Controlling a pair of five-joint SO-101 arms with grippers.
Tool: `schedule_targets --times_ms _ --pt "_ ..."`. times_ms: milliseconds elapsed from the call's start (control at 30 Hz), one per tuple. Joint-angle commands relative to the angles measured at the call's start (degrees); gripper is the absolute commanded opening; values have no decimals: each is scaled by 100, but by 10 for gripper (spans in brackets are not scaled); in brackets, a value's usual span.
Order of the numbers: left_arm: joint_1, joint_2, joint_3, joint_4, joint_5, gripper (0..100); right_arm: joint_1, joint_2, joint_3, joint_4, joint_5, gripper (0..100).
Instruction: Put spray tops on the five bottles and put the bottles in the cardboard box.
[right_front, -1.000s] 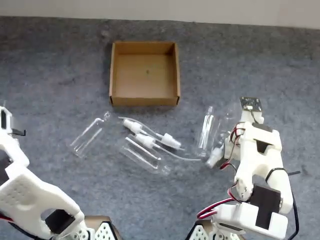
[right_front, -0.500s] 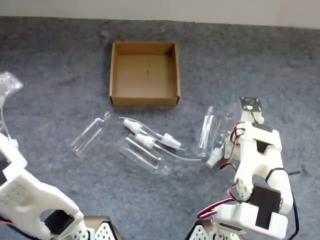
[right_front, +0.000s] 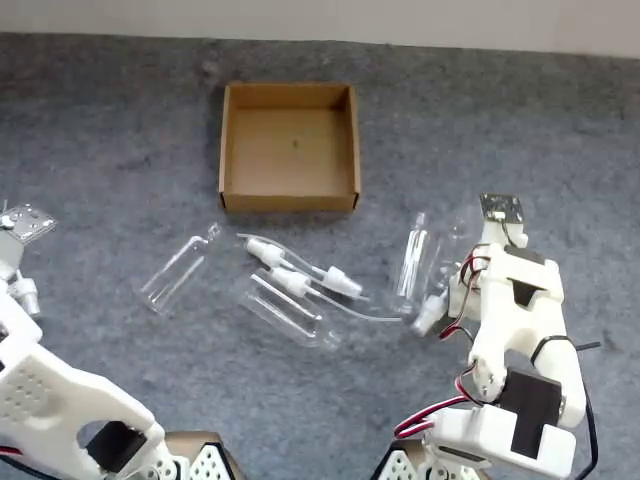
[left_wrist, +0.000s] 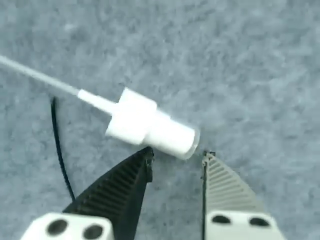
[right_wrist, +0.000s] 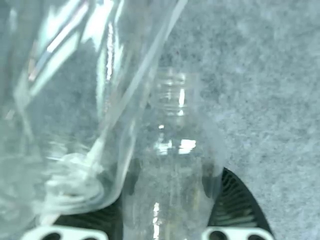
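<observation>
left gripper (left_wrist: 177, 154) hangs with its jaws apart over the grey table (right_front: 120, 110) near its left edge. a white spray top (left_wrist: 150, 129) lies loose just past the fingertips, its thin tube pointing away. right gripper (right_wrist: 170, 200) is clamped on a clear bottle (right_wrist: 172, 150) near the right edge. between the arms, more bottles (right_front: 180, 268) and spray tops (right_front: 340, 282) lie scattered mid-table. the cardboard box (right_front: 225, 150) sits beyond them toward the far edge.

Bottles (right_front: 290, 315) strewn nr box (right_front: 290, 204) front
</observation>
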Motion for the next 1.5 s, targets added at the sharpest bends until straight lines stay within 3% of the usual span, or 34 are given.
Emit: schedule_targets --times_ms 0,167,467,533,600,700,800,1000,1133,1333,1467 --pt "664 -127 40 -158 1178 28 -242 119 31 -259 -35 103" --pt "1305 -127 -154 -123 3912 27 -242 119 31 -259 -35 103" --pt "2229 -84 -207 185 7727 31 -242 119 31 -259 -35 103" --pt "2448 -119 -207 316 8360 32 -242 119 31 -259 -35 103" --pt "2589 -136 -277 422 8484 32 -242 119 31 -259 -35 103" --pt "2554 -136 -690 809 7798 32 -242 119 31 -259 -35 103" --pt "2431 -127 -1279 1310 6602 32 -233 119 31 -259 -35 103" --pt "2334 -75 -2387 1626 2171 31 -242 119 31 -259 -35 103" --pt "2316 -66 -2404 1618 -26 32 -242 119 31 -259 -35 103" --pt "2290 -57 -2026 1618 -2391 32 -242 119 31 -259 -35 103" --pt "2281 -57 -1578 1521 -2980 32 -242 119 31 -259 -35 103"
